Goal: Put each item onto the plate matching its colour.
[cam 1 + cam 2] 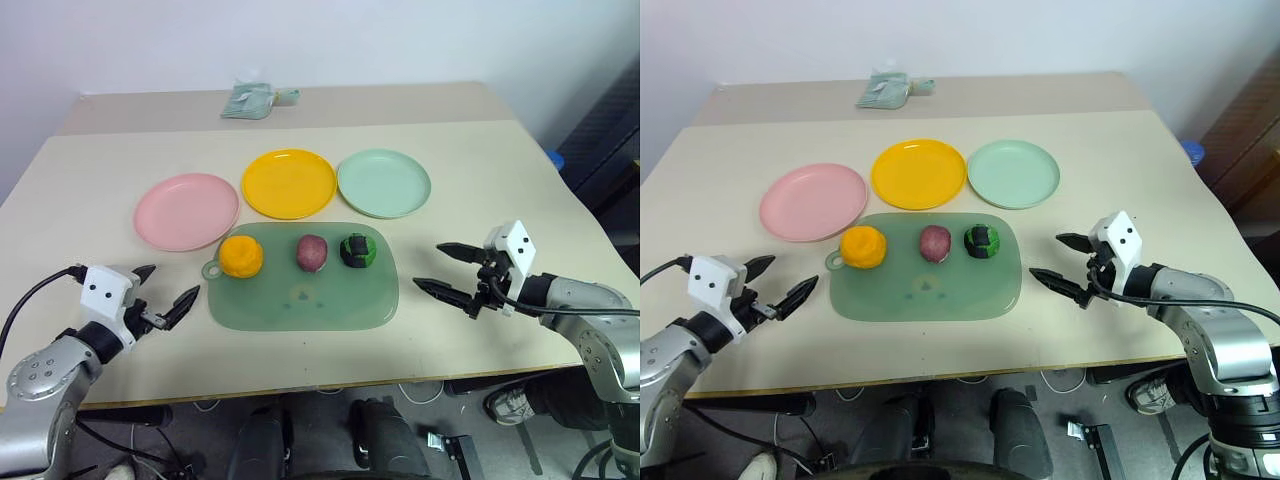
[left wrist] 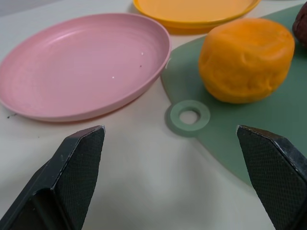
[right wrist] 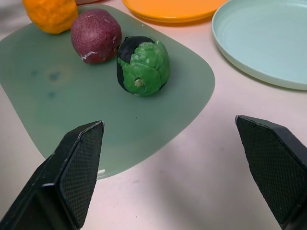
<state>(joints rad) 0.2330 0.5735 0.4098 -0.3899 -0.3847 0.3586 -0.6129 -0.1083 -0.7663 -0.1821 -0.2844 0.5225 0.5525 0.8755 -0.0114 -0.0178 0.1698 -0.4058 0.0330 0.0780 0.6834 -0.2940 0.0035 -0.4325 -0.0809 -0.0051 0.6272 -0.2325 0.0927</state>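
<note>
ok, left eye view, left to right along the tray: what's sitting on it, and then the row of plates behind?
On the tray: orange ball → reddish-purple lump → green-and-black lump. Plates behind: pink plate → yellow plate → mint green plate.

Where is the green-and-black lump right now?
In the head views, the green-and-black lump sits on the translucent green tray, rightmost of three, beside the reddish-purple lump, just below the mint plate.
</note>
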